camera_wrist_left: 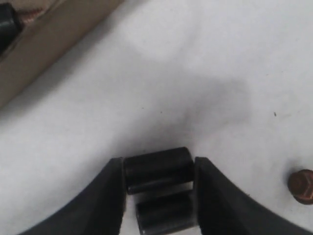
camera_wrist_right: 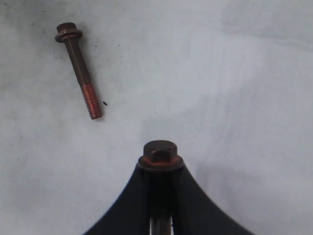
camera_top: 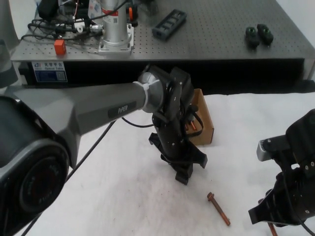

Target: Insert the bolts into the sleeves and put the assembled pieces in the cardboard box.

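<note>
The left claw (camera_wrist_left: pixel 159 169) squeezes a hard sleeve (camera_wrist_left: pixel 156 171) that looks slippery, and the right claw (camera_wrist_right: pixel 160 178) holds a stiff bolt (camera_wrist_right: pixel 160 152) just under its head.

Bolt (camera_wrist_right: pixel 160 155) dull coppery metal; sleeve (camera_wrist_left: pixel 157 169) matt black; box (camera_top: pixel 206 125) cardboard.

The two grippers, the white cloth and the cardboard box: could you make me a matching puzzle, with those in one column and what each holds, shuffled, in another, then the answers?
Column one
1. left gripper
2. right gripper
3. white cloth
4. cardboard box

Column two
A. a loose bolt, lying flat
B. a black sleeve, between the fingers
C. copper-coloured pieces inside
D. a clamped bolt, gripped just below its head

Pairs: 1-B, 2-D, 3-A, 4-C.
</note>
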Controlling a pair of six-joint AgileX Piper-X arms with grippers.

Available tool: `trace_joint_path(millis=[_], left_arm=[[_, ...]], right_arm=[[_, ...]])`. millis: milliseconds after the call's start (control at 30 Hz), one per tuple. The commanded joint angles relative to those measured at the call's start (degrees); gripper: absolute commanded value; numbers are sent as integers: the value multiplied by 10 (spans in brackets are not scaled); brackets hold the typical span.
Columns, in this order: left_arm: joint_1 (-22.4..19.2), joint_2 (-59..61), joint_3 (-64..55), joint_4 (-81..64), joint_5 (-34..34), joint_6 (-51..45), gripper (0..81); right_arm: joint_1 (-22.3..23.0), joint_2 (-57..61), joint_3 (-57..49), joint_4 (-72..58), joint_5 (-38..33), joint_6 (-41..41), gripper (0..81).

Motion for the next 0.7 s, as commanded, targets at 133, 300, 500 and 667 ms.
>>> trace_joint_path(millis=[133,300,500,667], left_arm=[[-2,1,-16,5,3,61,8],[-2,-47,-25,5,-23,131,6],[-4,-133,-7,129,-114,313,6],[-16,-205,122,163,-96,426,6]], right_arm=[[-2,-6,-2,-7,-5,3,12],[-2,-6,-2,-9,-5,3,12],[-2,-14,-2,4,-5,12,12],[-2,-44,-2,8,-36,18,12]])
